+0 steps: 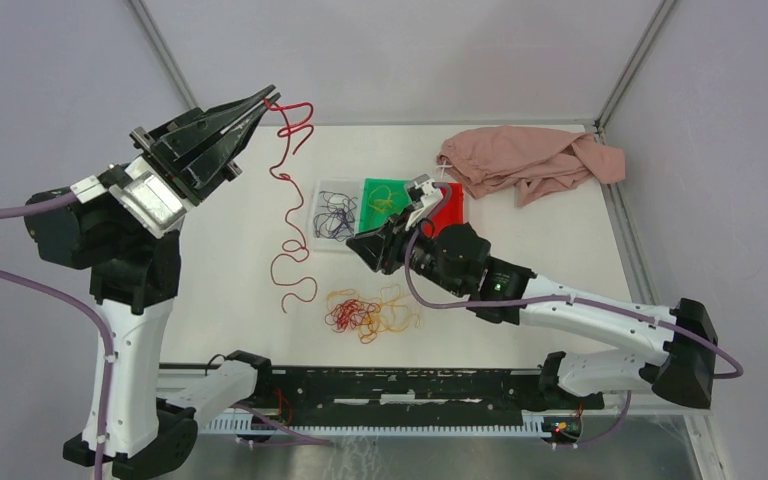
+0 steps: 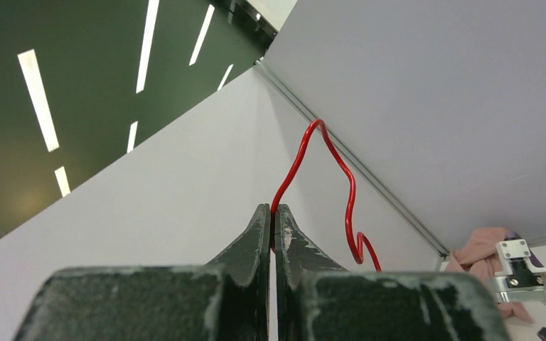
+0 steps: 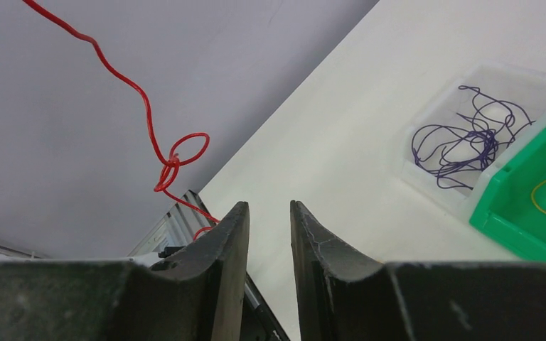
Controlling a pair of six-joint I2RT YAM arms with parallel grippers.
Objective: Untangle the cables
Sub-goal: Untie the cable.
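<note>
– Top external view: what is the left gripper [image 1: 266,97] doing?

– It is sitting high at 10 o'clock over the table [image 1: 218,262], clenching one end of a red cable [image 1: 286,126]. The strand is hanging in wavy bends, and its lower end is reaching down at 10 o'clock of the tangle [image 1: 370,312]. Whether that end is touching the table, I cannot tell.

– Is the left wrist camera agreeing?

– Yes. The jaws are pressing together there, and the red cable [image 2: 297,158] is rising from between them and curling toward 3 o'clock.

– And the right gripper [image 1: 352,243]?

– It is hovering well above the table at the 6 o'clock edge of the bins, pointing toward 9 o'clock. On its own camera the jaws are standing a little apart, grasping nothing.

– Where are the other cables lying?

– A red and yellow-orange tangle is lying on the table at 6 o'clock of the bins. A purple cable [image 1: 334,216] is lying in the clear bin [image 1: 322,186], and a yellow cable [image 1: 381,200] in the green bin [image 1: 370,184]. A red bin [image 1: 452,212] is standing at 3 o'clock of those, and a pink cloth [image 1: 530,160] is lying crumpled at 1 o'clock.
</note>
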